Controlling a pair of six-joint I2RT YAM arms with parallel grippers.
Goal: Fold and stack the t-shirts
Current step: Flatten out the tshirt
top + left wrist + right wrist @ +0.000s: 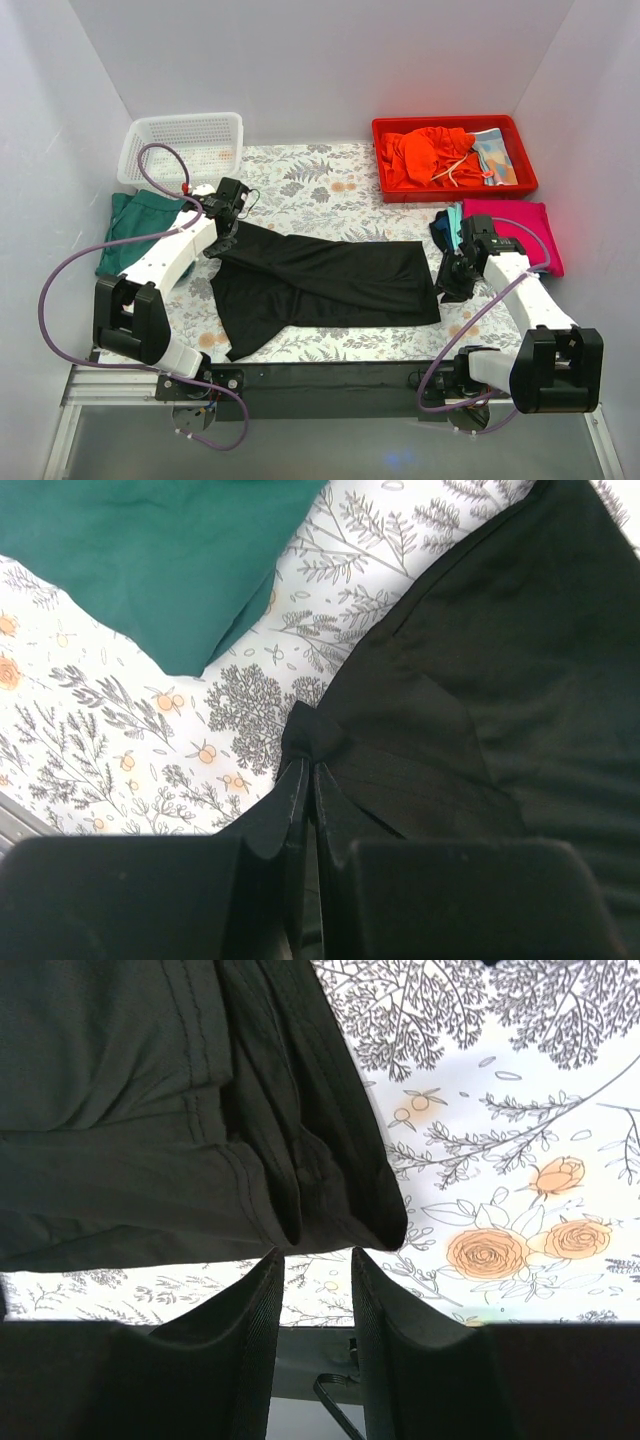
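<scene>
- Floral table covering (310,180): the work surface. All loose and folded garments lie on it or at its edges.
- Black t-shirt (330,280): lies across the centre between the two arms, drawn into a long band. The left end flares and is creased. The fold is judged partly done; a compact fold and stacking remain.
- Red tray (455,121): sits at the far right and holds crumpled orange cloth (430,155). If these are shirts, they are not yet folded.
- Magenta t-shirt (515,225): folded, at the right edge.
- Dark-green t-shirt (135,225): folded, at the left edge, well apart from the magenta one. A single stack is therefore not yet formed.
- Teal and navy pieces (447,225): lie beside the magenta shirt; their fold quality cannot be told.
- Left gripper (305,770): clenched on a pinch of the black t-shirt at its far-left edge.
- Right gripper (312,1255): released. Its jaws stand apart, with the shirt's hemmed right corner just beyond the tips and nothing between them.
</scene>
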